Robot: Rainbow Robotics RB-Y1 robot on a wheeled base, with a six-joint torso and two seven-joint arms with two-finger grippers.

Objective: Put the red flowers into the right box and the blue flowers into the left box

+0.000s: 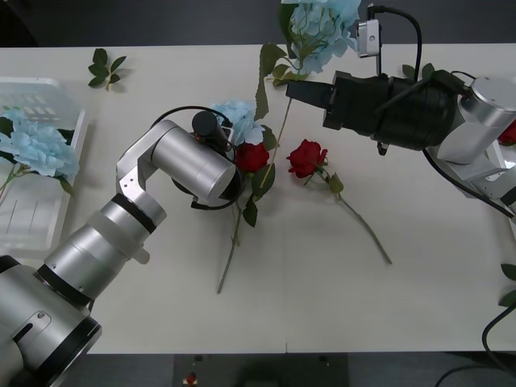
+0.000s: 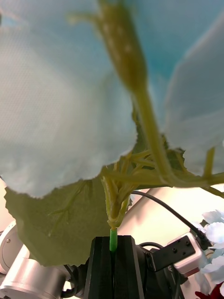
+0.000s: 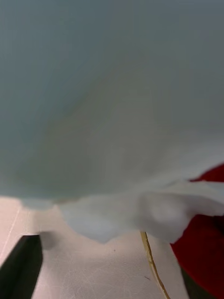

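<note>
**On the table: both arms at the blue flowers, reds untouched**

Across the white table [image 1: 419,306], biggest first. Left arm reaches in from the near left corner, its wrist bent down over the middle cluster. Left gripper [image 1: 216,129] sits right against a blue flower [image 1: 239,118] next to a red rose [image 1: 251,157]. The left wrist view has pale petals pressed close to the lens, red at the side, one dark finger [image 3: 21,266] at a corner, so the fingers look spread, nothing visibly clamped yet. Judgement: it is lining up on this blue head for the left box.

Right arm comes in from the right, held level above the far side. Right gripper [image 1: 300,91] has its black fingers [image 2: 100,266] closed together on the green stem [image 2: 113,239] of a second blue flower [image 1: 322,24], bloom hanging past the far table edge. Gripped at the stem so the petals don't crush, probably.

Left box [image 1: 68,153] at the left edge already holds one blue flower [image 1: 36,149], stem lying across the tray. Right box: can't make it out; only a red bit at the right edge behind the arm.

Second red rose [image 1: 306,157] lies loose mid-table, stem running toward the near right. Small leaf sprig [image 1: 105,68] far left, apart from everything.
</note>
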